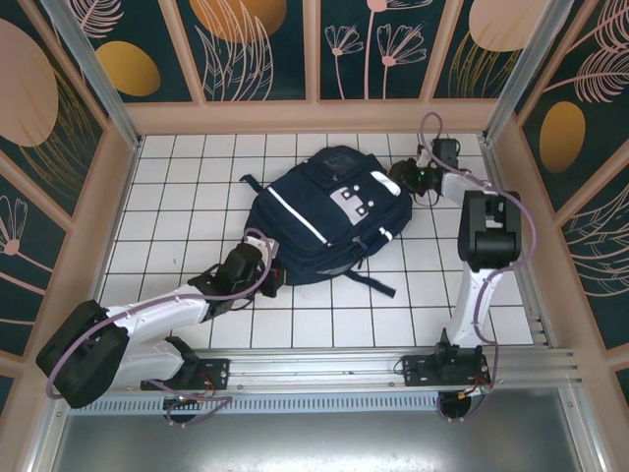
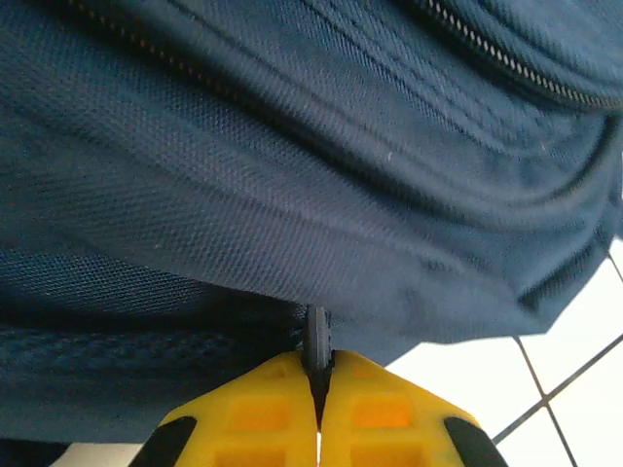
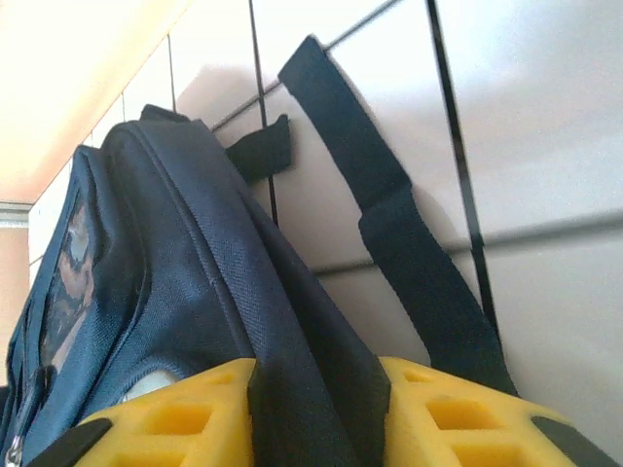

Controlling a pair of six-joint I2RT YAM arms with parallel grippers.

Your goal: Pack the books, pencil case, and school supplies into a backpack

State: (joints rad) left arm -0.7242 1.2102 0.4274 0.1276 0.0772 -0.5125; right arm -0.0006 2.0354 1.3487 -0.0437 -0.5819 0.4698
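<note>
A white tiled tabletop (image 1: 177, 197) with dark grid lines lies evenly lit, fenced at its far edge and both sides by a tan ledge (image 1: 314, 116) and dark teal wall panels (image 1: 246, 49) painted with orange ovals and pale plants, an aluminium rail (image 1: 334, 366) along its near edge.

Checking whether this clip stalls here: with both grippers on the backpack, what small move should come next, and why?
Probably a gentle pull by the left gripper toward the arm bases. It is shut on a thin dark tab at the backpack's near-left end, while the right gripper clamps a fabric ridge at the far-right end, anchoring the bag.
</note>
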